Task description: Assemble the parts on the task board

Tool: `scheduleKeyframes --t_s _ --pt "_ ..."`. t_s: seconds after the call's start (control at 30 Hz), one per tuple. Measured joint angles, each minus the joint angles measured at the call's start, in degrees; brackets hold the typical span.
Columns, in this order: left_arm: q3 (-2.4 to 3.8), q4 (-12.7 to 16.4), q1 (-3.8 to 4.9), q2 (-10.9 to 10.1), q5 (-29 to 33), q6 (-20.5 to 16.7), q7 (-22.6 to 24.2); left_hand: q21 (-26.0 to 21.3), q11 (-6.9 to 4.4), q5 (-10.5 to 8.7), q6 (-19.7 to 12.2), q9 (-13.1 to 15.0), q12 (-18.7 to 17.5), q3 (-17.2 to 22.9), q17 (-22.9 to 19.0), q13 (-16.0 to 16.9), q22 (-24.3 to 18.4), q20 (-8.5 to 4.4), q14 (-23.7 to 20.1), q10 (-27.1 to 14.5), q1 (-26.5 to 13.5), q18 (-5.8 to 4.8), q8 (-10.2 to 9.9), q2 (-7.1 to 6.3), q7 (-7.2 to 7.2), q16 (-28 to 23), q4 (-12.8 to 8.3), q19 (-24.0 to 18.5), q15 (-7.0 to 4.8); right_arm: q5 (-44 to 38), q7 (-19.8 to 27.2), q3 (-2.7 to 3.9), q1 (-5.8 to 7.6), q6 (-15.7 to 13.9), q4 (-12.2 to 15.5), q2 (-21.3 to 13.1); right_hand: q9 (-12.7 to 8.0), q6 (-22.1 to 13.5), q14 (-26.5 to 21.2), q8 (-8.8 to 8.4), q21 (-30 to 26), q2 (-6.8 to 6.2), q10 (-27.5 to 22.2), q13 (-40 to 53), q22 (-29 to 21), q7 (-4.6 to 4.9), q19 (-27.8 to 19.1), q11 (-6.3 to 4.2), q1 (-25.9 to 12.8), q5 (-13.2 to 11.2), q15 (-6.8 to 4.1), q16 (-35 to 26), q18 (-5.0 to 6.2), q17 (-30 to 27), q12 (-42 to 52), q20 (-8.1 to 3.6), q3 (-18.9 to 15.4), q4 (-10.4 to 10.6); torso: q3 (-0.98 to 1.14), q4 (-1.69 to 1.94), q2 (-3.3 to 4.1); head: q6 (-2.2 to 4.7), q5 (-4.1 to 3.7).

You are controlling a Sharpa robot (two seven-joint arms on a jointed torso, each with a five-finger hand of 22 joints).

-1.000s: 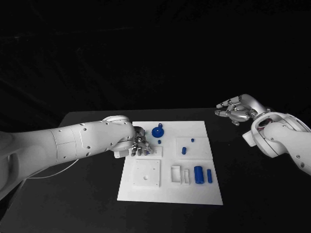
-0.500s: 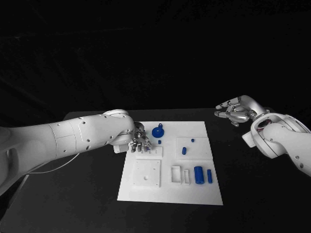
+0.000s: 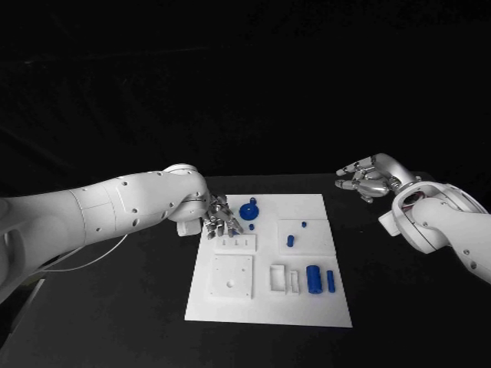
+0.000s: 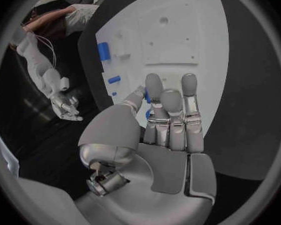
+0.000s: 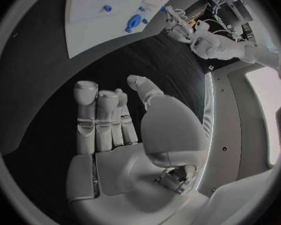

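Right now the left robot hand [image 3: 222, 221] is the near one. It hangs over the far left part of the task board [image 3: 312, 310], and the round blue part [image 3: 250, 207] sits just beside its fingertips [image 3: 231, 227], a little toward the board's far edge and toward the robot's right. In the left wrist view this robot hand [image 4: 168, 135] has its fingers stretched out close together with a small blue part held between them and the thumb, so it has not released, though the palm hides what is right under it. I think the next move is to set that small part in place.

The right robot hand [image 3: 363, 176] is well apart from the board, off past its far right corner over the black table [image 3: 124, 322]. Its fingers [image 5: 93, 120] are loosely out and it holds nothing.

The other blue parts lie nearer the robot's right. A small blue peg [image 3: 291, 239] lies in the middle. A thick blue cylinder [image 3: 313, 278] and a thin blue pin [image 3: 331, 279] lie side by side, both with their long way pointing from the near edge to the far edge. A white block with holes [image 3: 231, 277] sits on the left near part, and I cannot tell if anything is in the holes.
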Motion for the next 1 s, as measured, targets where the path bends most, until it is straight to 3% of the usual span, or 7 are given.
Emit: scheduleKeyframes --t_s 0.27,0.5,0.77,1.0 --pt "0.52 1.37 0.48 -2.51 8.86 1.77 8.23 -1.01 0.01 0.04 0.04 -0.26 -1.42 -0.42 -0.23 -0.23 0.00 0.20 -0.73 0.01 0.53 0.00 -0.27 0.53 -0.03 -0.68 1.13 -0.21 0.09 -1.44 1.46 -0.02 -0.47 0.95 3.84 -0.04 0.00 -0.03 0.00 0.00 0.00 1.01 -0.02 -0.06 0.00 0.03 0.00 0.02 -0.50 -0.75 0.00 0.00 0.00 0.09 0.00 0.00 -0.02 -3.54 -0.04 0.10 -0.07 0.83 -0.29" --pt "0.41 2.67 0.52 -4.42 15.84 2.67 15.87 -1.75 0.31 0.77 0.05 -1.14 -2.61 -0.30 -0.24 -0.31 -0.01 0.61 -1.73 0.30 0.53 0.00 -0.10 0.53 -0.02 -0.89 1.44 -0.61 0.32 -3.63 2.27 -0.25 -0.89 2.33 7.61 0.50 0.01 -0.39 -0.21 0.00 -0.45 1.11 -0.21 -0.10 -0.01 0.39 0.00 0.20 -0.59 -2.41 0.20 0.00 -0.02 0.08 0.00 0.00 -0.43 -4.52 -0.11 0.11 -0.06 1.38 -0.29" --pt "0.24 3.20 0.52 -5.89 22.36 4.51 22.99 -2.58 0.32 0.77 0.22 -1.42 -2.87 -0.36 0.14 0.29 -0.01 0.61 -2.26 0.30 1.15 -0.01 -0.11 0.68 0.15 -0.80 1.95 -0.61 0.42 -6.39 2.59 -1.28 -1.18 3.95 11.12 1.61 0.01 -0.67 -0.20 0.00 -1.22 1.78 -0.42 -0.19 -0.02 0.27 0.00 0.40 -0.22 -5.77 0.20 -0.21 -0.04 -0.12 0.00 0.00 -2.02 -5.43 -0.10 0.08 -0.04 1.92 -0.51" --pt "0.14 3.69 0.46 -6.37 25.18 5.91 26.21 -2.58 0.49 0.99 0.25 -1.44 -2.87 -0.37 0.51 0.72 -0.02 0.81 -2.28 0.48 1.15 -0.01 -0.13 0.68 0.18 0.02 1.96 -0.82 0.44 -7.74 2.70 -2.19 -1.46 5.06 12.70 2.44 0.01 -0.67 -0.20 0.00 -1.51 2.23 -0.42 -0.18 -0.02 0.27 0.00 0.40 -0.05 -6.98 0.21 -0.21 -0.04 -0.12 0.00 0.00 -3.61 -5.45 -0.09 0.09 0.02 2.32 -0.66"
